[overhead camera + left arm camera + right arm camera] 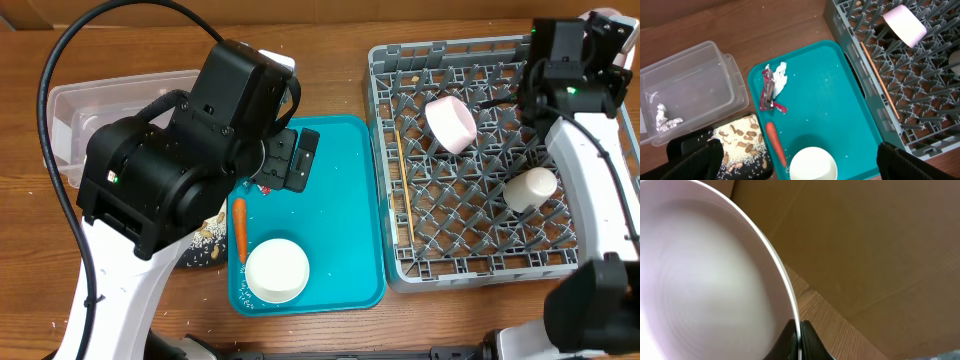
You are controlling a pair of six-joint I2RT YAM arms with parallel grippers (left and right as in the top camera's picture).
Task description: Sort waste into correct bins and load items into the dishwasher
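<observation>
Right jaws are clamped on the thin rim of one pale pink round dish (705,270), which fills the left part of the right wrist view; the rim runs down between the two black fingers (785,347). Left jaws stand wide apart, one dark finger (695,160) at each lower corner of the left wrist view, and hold nothing. Below and between them lie one orange carrot (775,142) and one white round bowl (812,164), both on the single teal plastic tray (825,100).

Farther up that tray is one red wrapper (769,95) touching one crumpled white tissue (780,77). Left of the tray sit one clear plastic bin (685,56) holding a few crumpled white scraps (665,120), and one dark container of peanut shells (742,142).

One grey plastic dish rack (470,275) stands just right of the tray. It carries one pink bowl (450,122) lying tilted, one white cup (528,187) and one thin wooden stick (402,185) along its left side.

Everything rests on a brown wooden worktop (335,70); plain brown cardboard panels (880,245) rise behind it.
</observation>
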